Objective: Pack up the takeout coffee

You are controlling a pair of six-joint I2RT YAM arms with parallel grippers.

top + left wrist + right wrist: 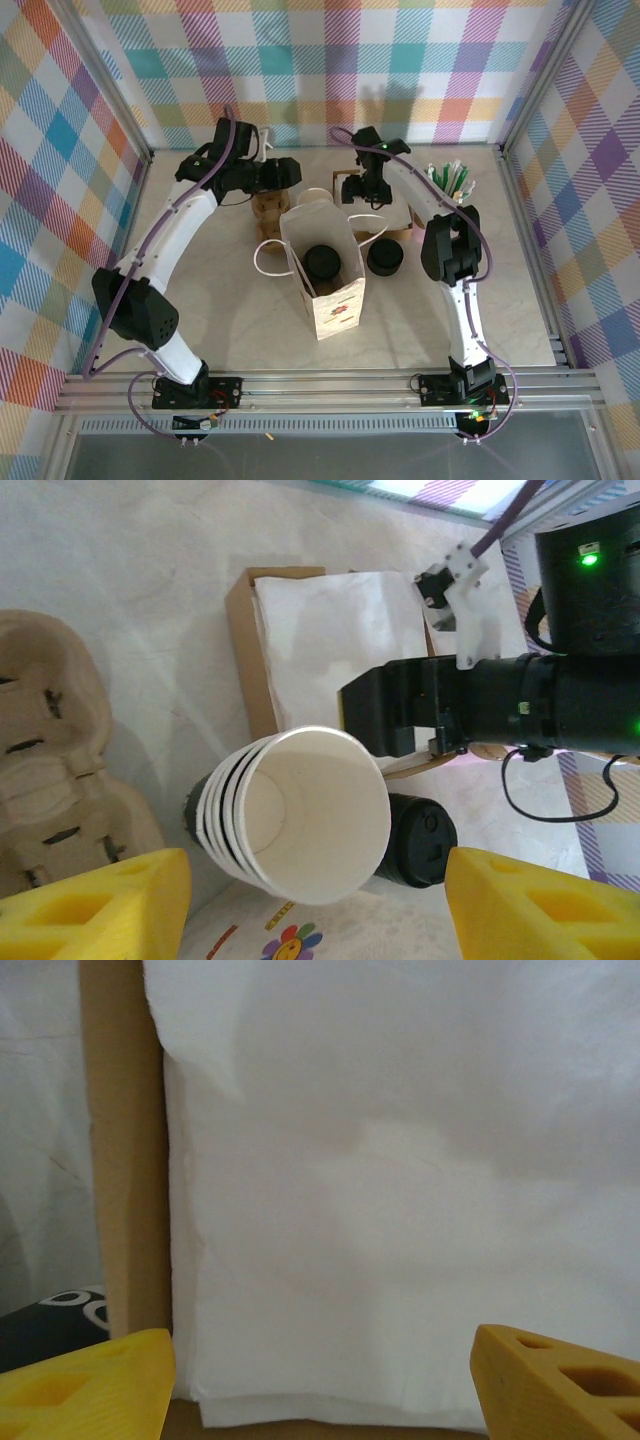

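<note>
Even, bright overhead light. Faint arm shadows on plaid back wall (400, 100), upper centre. Left wrist view sharp mid-frame; right wrist close-up of white paper (400, 1210) soft, shadow-mottled.

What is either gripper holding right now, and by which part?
Nothing. The fingers of the left gripper stand open above the stack of white cups; those of the right gripper stand open over the white napkins.

At the middle of the table (235, 325), an upright white paper bag (338, 308), mouth open. Just right of it, a stack of black lids (384, 258). Toward the far edge, a pulp cup carrier (50, 750), nested lidless white cups (300, 815), a cardboard box (238, 650) of white napkins (400, 1210). Near the far right corner, green-and-white sticks (452, 180).
</note>
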